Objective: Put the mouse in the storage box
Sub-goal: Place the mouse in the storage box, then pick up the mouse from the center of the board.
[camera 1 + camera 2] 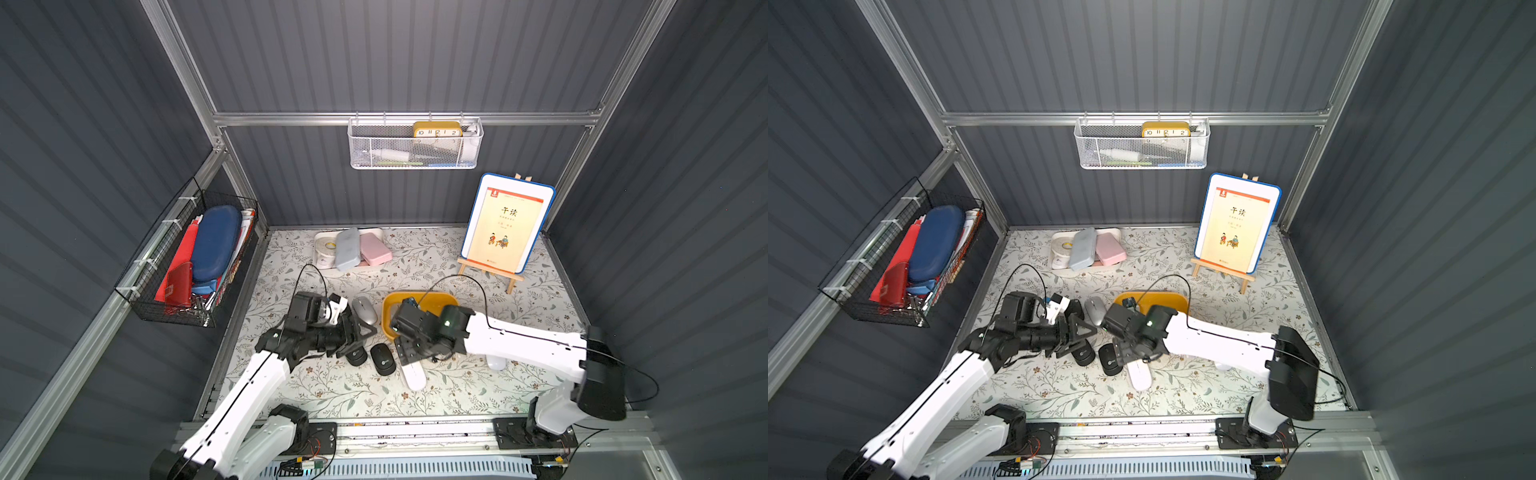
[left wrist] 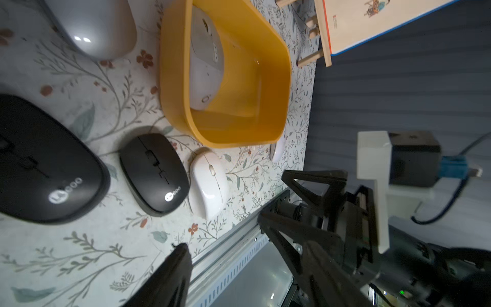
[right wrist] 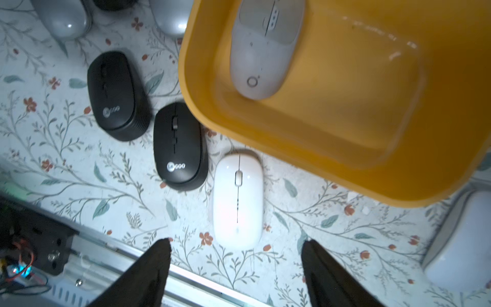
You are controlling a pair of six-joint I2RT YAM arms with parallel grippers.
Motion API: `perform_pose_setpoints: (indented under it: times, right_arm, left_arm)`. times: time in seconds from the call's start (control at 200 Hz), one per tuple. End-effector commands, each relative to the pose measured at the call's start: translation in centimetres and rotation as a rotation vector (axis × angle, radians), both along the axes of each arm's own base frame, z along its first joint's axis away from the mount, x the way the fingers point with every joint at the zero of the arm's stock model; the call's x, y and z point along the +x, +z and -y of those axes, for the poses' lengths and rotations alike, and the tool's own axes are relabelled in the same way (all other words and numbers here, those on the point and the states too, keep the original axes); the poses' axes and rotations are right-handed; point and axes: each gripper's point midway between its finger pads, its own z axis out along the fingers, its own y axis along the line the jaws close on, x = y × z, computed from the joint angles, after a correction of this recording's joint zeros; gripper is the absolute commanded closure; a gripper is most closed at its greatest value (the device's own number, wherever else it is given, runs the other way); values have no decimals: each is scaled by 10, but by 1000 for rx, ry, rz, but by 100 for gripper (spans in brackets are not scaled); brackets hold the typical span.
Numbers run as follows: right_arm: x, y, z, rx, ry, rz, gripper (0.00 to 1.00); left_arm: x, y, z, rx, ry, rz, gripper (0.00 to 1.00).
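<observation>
The yellow storage box sits mid-table, partly behind my right arm in both top views. One pale grey mouse lies inside it. My right gripper hovers open just in front of a white mouse on the floral mat, with nothing between its fingers. Two black mice lie left of that mouse. My left gripper is open and empty, hanging above the nearer black mouse. A silver mouse rests left of the box.
Another white mouse lies under my right arm. A white tray with tape and cases stands at the back, and a book on an easel at the back right. A black wire basket and a white mesh basket hang on the walls.
</observation>
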Motion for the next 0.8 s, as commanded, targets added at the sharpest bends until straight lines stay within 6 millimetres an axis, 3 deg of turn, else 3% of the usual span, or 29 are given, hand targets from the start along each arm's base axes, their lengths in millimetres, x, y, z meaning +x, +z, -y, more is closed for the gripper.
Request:
perform_pose_setpoints:
  times: [0.0, 0.085, 0.24, 0.53, 0.795]
  right_arm:
    - [-23, -24, -3, 107, -25, -107, 18]
    - [-32, -35, -1, 88, -23, -135, 17]
    - [-24, -48, -1, 22, -44, -92, 12]
    - [-16, -72, -3, -23, -57, -68, 10]
    - [-22, -96, 3, -63, -45, -112, 11]
  left_arm:
    - [-19, -13, 1, 14, 60, -98, 31]
    - [-33, -22, 1, 17, 72, -126, 32]
    - [-42, -25, -3, 7, 94, -131, 32]
    - [-41, -16, 2, 8, 48, -104, 31]
    - [-37, -30, 9, 7, 9, -129, 31]
